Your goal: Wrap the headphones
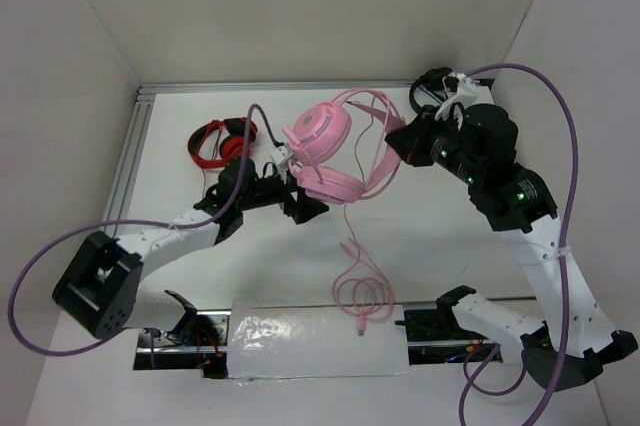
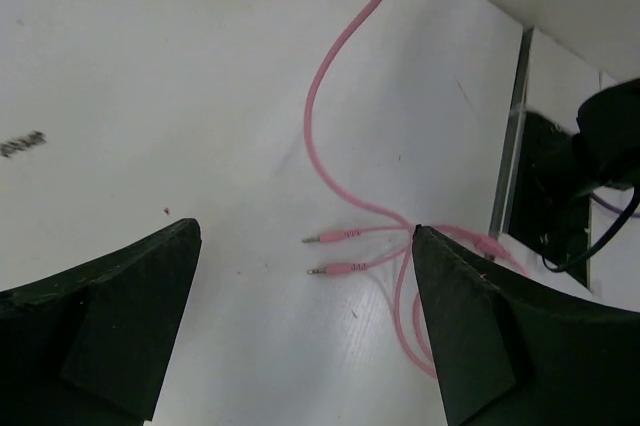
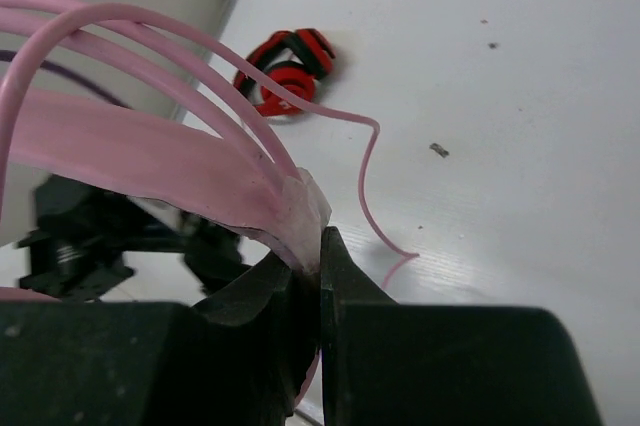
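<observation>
Table (image 1: 440, 246) first: a white surface with white walls around it, and both arms reach over its middle. My right arm (image 1: 520, 206) comes in from the right, and my left arm (image 1: 170, 236) stretches in low from the left.

At the near edge, between the two bases, lies a plastic-covered block (image 1: 315, 341).

The headphones (image 1: 320, 129), pale pink, hang in the air above the middle of the table toward the far side. Their two round cups are stacked close together, and the double headband arches off to the right. The right gripper (image 3: 318, 256) is clamped tight on that headband, with the pink band pinched between its black fingers. The left gripper (image 2: 305, 234) stands wide apart with nothing between its fingers. In the top view it sits just beside the lower cup, on the cup's left. I cannot tell whether it touches the cup.

A smaller pair of red-and-black headphones (image 1: 222, 141) lies flat on the table to the left of the pink pair, apart from it.

The thin pink cable (image 1: 352, 266) drops from the cups toward me. It gathers in loose loops at the near edge, where its end reaches the plastic-covered block.

Through the left wrist camera I see the cable curve across the table below the fingers. It splits into two small plugs (image 2: 335, 236) lying side by side, both pointing left.
</observation>
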Controlling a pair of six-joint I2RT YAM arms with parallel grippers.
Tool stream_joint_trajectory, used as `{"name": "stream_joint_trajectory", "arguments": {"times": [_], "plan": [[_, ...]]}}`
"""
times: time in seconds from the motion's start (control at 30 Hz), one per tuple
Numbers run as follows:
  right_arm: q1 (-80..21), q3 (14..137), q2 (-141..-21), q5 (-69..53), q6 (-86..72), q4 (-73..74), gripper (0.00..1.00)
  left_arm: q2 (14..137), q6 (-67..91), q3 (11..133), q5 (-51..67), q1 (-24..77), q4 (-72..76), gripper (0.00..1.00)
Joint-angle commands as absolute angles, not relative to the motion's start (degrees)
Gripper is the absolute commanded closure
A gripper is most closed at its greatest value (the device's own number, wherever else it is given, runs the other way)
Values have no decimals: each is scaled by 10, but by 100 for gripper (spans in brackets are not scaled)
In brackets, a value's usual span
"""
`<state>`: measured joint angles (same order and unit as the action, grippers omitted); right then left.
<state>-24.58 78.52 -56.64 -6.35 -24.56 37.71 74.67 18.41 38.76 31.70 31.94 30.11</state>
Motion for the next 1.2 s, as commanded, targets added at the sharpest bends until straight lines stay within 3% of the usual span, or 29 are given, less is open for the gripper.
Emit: {"name": "stream_joint_trajectory", "arguments": {"times": [0.0, 0.27, 0.43, 0.5, 0.53, 0.57, 0.6, 0.67, 0.7, 0.73, 1.03, 1.07, 1.1, 1.17], "plan": [[-257, 858, -569, -133, -272, 344, 100, 828, 172, 416, 368, 356, 411, 1], [-272, 893, -579, -121, -286, 359, 100, 900, 204, 460, 462, 383, 505, 1], [-278, 891, -582, -119, -288, 356, 100, 940, 214, 499, 463, 401, 524, 1], [-280, 892, -579, -123, -288, 363, 100, 954, 221, 511, 446, 402, 522, 9], [-281, 892, -578, -122, -287, 364, 100, 958, 223, 517, 436, 402, 525, 17], [-283, 890, -572, -120, -287, 366, 100, 959, 225, 519, 426, 402, 527, 33], [-284, 887, -569, -115, -287, 365, 100, 960, 228, 519, 419, 400, 532, 36], [-284, 876, -559, -114, -286, 360, 100, 957, 234, 524, 404, 395, 541, 26], [-285, 873, -556, -119, -286, 359, 100, 955, 236, 528, 406, 392, 545, 10], [-284, 870, -555, -123, -286, 357, 100, 954, 239, 539, 408, 387, 548, 2], [-289, 862, -560, -149, -291, 352, 100, 958, 245, 575, 488, 383, 603, 1], [-289, 860, -557, -150, -293, 349, 100, 958, 244, 577, 473, 382, 601, 4], [-289, 858, -555, -145, -293, 349, 100, 958, 243, 583, 465, 382, 598, 23], [-289, 856, -553, -132, -291, 352, 100, 947, 236, 588, 430, 381, 573, 53]]}}
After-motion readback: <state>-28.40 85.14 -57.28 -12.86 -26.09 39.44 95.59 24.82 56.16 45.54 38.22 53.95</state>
